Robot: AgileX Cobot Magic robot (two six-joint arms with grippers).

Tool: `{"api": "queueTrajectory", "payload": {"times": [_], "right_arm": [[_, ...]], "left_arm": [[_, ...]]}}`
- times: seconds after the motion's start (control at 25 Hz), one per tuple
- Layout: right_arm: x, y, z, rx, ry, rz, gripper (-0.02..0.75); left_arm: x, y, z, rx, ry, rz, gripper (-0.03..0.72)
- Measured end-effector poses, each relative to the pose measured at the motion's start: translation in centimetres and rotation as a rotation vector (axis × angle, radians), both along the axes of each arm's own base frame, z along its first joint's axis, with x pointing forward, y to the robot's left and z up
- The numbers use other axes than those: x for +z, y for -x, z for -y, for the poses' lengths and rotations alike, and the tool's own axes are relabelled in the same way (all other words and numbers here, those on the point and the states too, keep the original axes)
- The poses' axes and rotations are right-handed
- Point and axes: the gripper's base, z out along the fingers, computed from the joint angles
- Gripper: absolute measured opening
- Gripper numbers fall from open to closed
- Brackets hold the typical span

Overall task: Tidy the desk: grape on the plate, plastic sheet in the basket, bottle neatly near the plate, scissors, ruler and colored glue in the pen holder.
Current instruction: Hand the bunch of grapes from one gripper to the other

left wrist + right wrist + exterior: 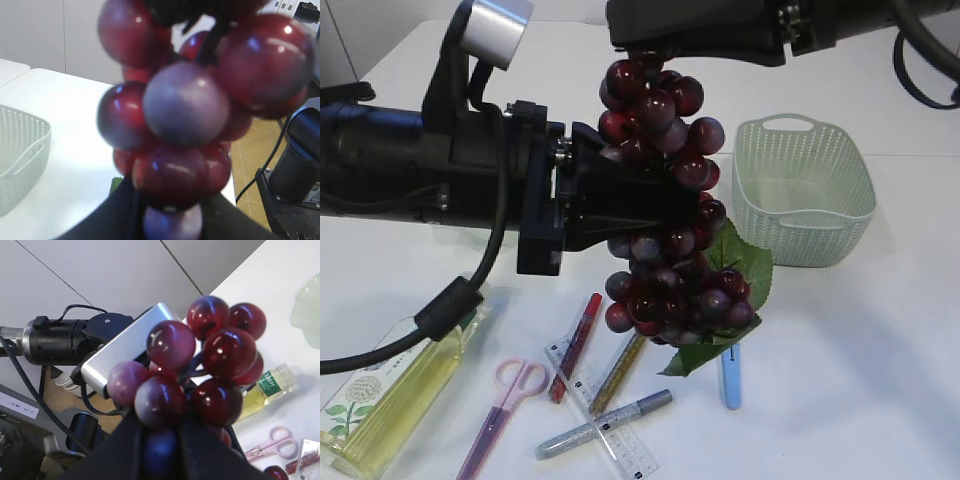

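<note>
Grapes (670,200): dark red bunch with green leaves at the bottom, hanging in mid-air at centre frame, clear of the table; fills both wrist views (190,110) (200,375).
Right gripper (640,55): at top centre, arm reaching in level from the upper right; fingers clenched on the top of the bunch, dark fingers either side of the berries in its wrist view.
Left gripper (665,205): arm reaching in level from the left edge, black body pressed into the middle of the bunch; fingers clenched around the berries, dark fingers low in its wrist view.
Basket (805,195): pale green, right of the bunch, standing on the table.
Bottle (395,400): clear with yellow liquid, lying at lower left.
Scissors (505,405): pink, lying right of the bottle.
Ruler (605,420): clear, lying at bottom centre under the glue pens.
Glue pens (575,345): red, gold and silver, crossing the ruler; a blue one (731,375) just below the leaves.
Table (860,360): white, bare at lower right.
Room: pale wall panels, wooden floor and cables past the table edge in the wrist views.
</note>
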Motion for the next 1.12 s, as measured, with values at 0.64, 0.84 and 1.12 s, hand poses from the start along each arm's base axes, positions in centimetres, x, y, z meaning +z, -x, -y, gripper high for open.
{"api": "queueTrajectory", "payload": {"times": [0.64, 0.84, 1.12], "right_arm": [[-0.2, -0.1, 0.1, -0.003, 0.027, 0.016, 0.464], [-0.4, -0.4, 0.2, -0.039, 0.056, 0.041, 0.551], [-0.7, -1.3, 0.7, -0.130, 0.108, 0.082, 0.569]], "left_arm": [[-0.1, 0.1, 0.0, -0.008, -0.010, 0.004, 0.142], [-0.1, 0.1, 0.0, -0.010, -0.008, 0.004, 0.141], [0.4, 0.2, -0.1, -0.004, -0.004, 0.019, 0.141]]}}
